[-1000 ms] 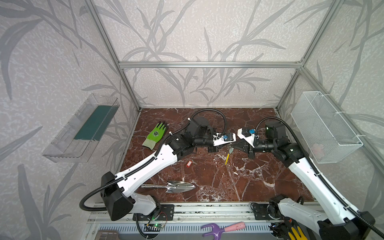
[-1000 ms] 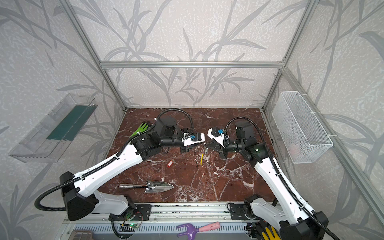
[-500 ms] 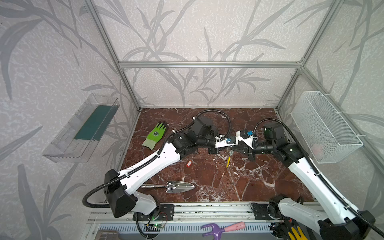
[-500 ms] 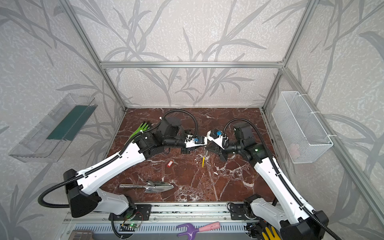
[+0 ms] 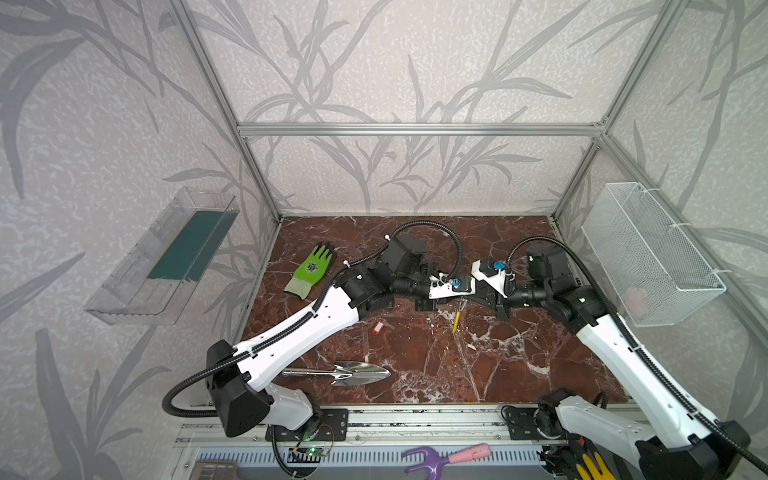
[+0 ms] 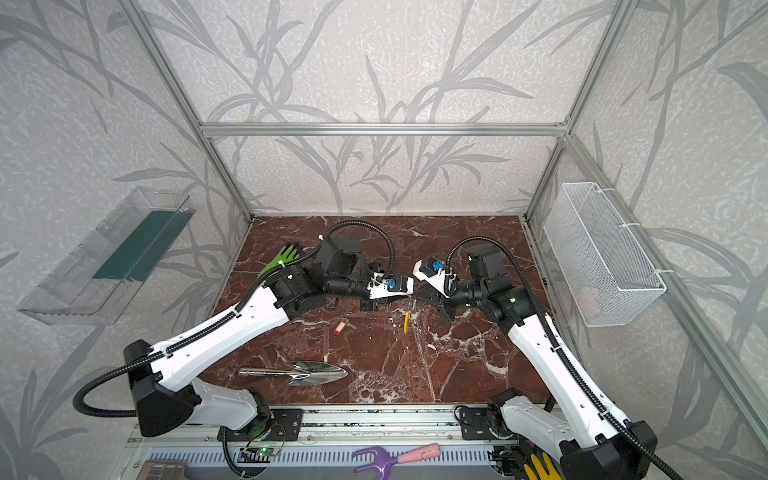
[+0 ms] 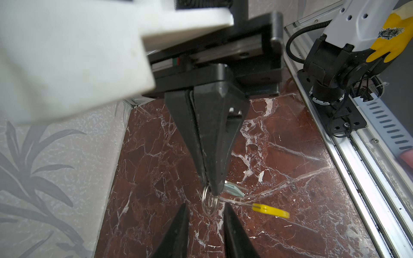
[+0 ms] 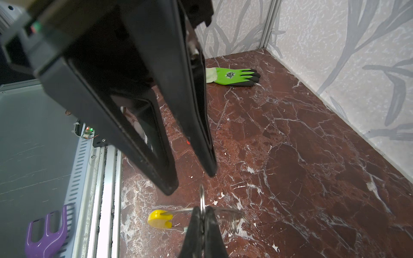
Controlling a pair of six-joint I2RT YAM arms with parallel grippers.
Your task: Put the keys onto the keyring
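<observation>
My right gripper is shut on a small silver split ring that carries the pale mint-green tag of one of the keys. The keyring, a thin grey hoop with a yellow segment, hangs from the same pinch above the floor. Whether the hoop is threaded or only gripped I cannot tell. My left gripper faces it tip to tip, open, its fingers on either side of the ring without touching. In both top views the grippers meet mid-floor. The red-tagged key lies left of them.
A green glove lies at the back left and a steel trowel near the front. A wire basket hangs on the right wall, a clear shelf on the left. A purple and pink hand rake lies beyond the front rail.
The two grippers still meet tip to tip. The left jaws have parted a little. The right gripper has stayed shut on the ring.
</observation>
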